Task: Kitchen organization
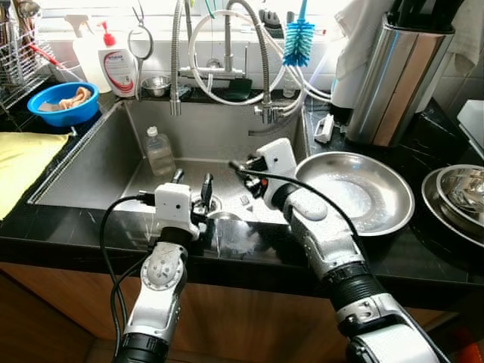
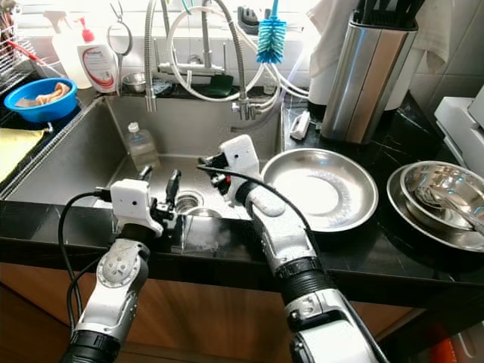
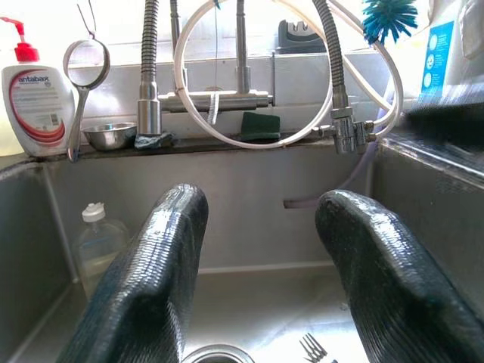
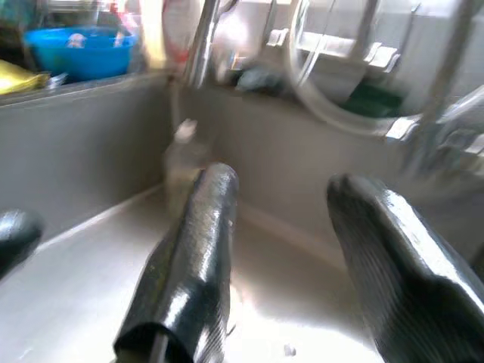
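We're standing at the sink [image 1: 91, 174] with both arms reaching in over the front edge. Our left gripper [image 1: 192, 189] hangs just above the drain [image 1: 203, 204], fingers spread and holding nothing. Our right gripper [image 1: 243, 169] is further in, at about two o'clock from the left one, its fingers also parted and empty in the wrist view. So nothing is in hand yet!

What's left to tidy, as we read it? A clear plastic bottle [image 1: 159, 151] stands upright at the basin's back, at roughly eleven o'clock from the drain. A fork [image 3: 316, 349] lies on the basin floor just beside the drain. To the sink's right, at three o'clock, a steel bowl [image 1: 355, 191] sits on the dark counter [image 1: 423, 249], with more stacked bowls [image 1: 458, 198] beyond it. The blue bowl [image 1: 63, 102] rests at ten o'clock, near the soap dispenser [image 1: 118, 68]. We judge the job early: the sink items look untouched, and a first pick comes next.
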`<state>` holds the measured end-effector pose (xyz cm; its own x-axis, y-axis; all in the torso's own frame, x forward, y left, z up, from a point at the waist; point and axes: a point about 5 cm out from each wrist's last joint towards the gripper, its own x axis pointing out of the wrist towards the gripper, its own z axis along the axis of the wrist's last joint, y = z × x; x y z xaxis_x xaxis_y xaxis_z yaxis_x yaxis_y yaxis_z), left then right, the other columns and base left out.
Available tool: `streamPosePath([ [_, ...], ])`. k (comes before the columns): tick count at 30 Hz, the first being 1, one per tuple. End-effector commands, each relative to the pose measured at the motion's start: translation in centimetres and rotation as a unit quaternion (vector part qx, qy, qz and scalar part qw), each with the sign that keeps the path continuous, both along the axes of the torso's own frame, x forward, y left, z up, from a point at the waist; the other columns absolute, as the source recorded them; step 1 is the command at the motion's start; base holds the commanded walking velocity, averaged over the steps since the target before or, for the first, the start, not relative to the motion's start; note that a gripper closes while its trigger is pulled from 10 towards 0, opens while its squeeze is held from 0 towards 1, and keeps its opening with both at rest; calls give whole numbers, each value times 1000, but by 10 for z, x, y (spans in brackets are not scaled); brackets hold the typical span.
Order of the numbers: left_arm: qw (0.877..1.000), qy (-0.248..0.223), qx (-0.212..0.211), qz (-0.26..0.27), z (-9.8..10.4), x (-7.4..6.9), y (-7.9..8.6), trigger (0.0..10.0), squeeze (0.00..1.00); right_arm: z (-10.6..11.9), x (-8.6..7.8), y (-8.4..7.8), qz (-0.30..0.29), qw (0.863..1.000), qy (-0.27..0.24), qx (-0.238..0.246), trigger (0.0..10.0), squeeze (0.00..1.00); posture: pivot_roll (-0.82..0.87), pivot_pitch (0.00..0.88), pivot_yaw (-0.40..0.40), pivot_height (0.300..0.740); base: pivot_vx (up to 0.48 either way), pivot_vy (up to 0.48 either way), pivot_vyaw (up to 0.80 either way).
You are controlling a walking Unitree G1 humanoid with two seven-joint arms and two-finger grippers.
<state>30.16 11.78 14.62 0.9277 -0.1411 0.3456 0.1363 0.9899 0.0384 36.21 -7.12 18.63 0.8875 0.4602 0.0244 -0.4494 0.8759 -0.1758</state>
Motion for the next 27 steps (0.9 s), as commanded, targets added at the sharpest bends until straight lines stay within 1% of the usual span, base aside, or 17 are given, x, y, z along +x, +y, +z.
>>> streamPosePath([
  [1, 1000, 17, 3, 0, -7, 0, 1, 10000, 0, 18, -4, -4, -22, 999, -48, 2, 10000, 0, -102, 0, 4, 740, 0, 0, 0],
  [2, 1000, 18, 4, 1, -7, 0, 2, 10000, 0, 31, -10, -13, -59, 995, -81, 21, 10000, 0, -116, 0, 12, 740, 0, 0, 0],
  [3, 1000, 19, 4, 1, -8, 0, 2, 10000, 0, 36, -13, -19, -80, 992, -93, 34, 10000, 0, -116, 0, 12, 740, 0, 0, 0],
  [7, 1000, 21, 5, -3, -8, 1, 2, 10000, 0, 43, -28, -39, -138, 982, -124, 42, 10000, 0, -141, 0, 29, 740, 0, 0, 0],
  [8, 1000, 21, 5, -3, -8, 1, 2, 10000, 0, 43, -28, -39, -138, 982, -124, 42, 10000, 0, -141, 0, 29, 740, 0, 0, 0],
  [10, 1000, 23, 5, -13, -8, 2, -1, 10000, 0, 34, -44, -62, -198, 973, -107, 50, 10000, 0, -166, 0, 42, 740, 0, 0, 0],
  [12, 1000, 23, 5, -14, -8, 2, -1, 10000, 0, 32, -46, -66, -209, 971, -103, 51, 10000, 0, -166, 0, 42, 740, 0, 0, 0],
  [13, 1000, 25, 5, -18, -9, 2, -3, 10000, 0, 23, -54, -83, -251, 963, -90, 49, 10000, 0, -171, 0, 44, 740, 0, 0, 0],
  [14, 999, 25, 5, -19, -9, 2, -3, 10000, 0, 20, -57, -90, -268, 959, -84, 48, 10000, 0, -175, 0, 47, 740, 0, 0, 0],
  [16, 999, 25, 5, -19, -9, 2, -3, 10000, 0, 17, -61, -96, -282, 955, -80, 48, 10000, 0, -175, 0, 47, 740, 0, 0, 0],
  [17, 999, 26, 5, -20, -9, 1, -3, 10000, 0, 9, -66, -102, -287, 954, -66, 52, 10000, 4, -183, 0, 49, 740, 0, 0, 0],
  [18, 999, 29, 7, -24, -11, 0, -4, 10000, 0, -6, -75, -113, -302, 951, -43, 51, 10000, 204, -181, 0, 49, 740, 0, 0, 0],
  [19, 999, 30, 7, -26, -11, -1, -4, 10000, 0, -14, -85, -114, -305, 949, -25, 71, 10000, 1000, -183, 0, 48, 740, 0, 0, 0],
  [21, 999, 30, 7, -26, -11, -1, -4, 10000, 0, -15, -87, -114, -305, 949, -21, 77, 10000, 1000, -183, 0, 48, 740, 0, 0, 0],
  [22, 999, 30, 7, -26, -11, -1, -3, 10000, 0, -17, -92, -114, -318, 944, -20, 85, 10000, 1000, -180, 0, 47, 740, 0, 0, 0],
  [26, 999, 30, 7, -25, -11, -2, -3, 10000, 0, -15, -97, -117, -354, 929, -22, 106, 10000, 1000, -178, 0, 45, 740, 0, 0, 0],
  [27, 999, 30, 7, -25, -12, -2, -2, 10000, 0, -13, -99, -119, -369, 922, -26, 113, 10000, 1000, -178, 0, 45, 740, 0, 0, 0],
])
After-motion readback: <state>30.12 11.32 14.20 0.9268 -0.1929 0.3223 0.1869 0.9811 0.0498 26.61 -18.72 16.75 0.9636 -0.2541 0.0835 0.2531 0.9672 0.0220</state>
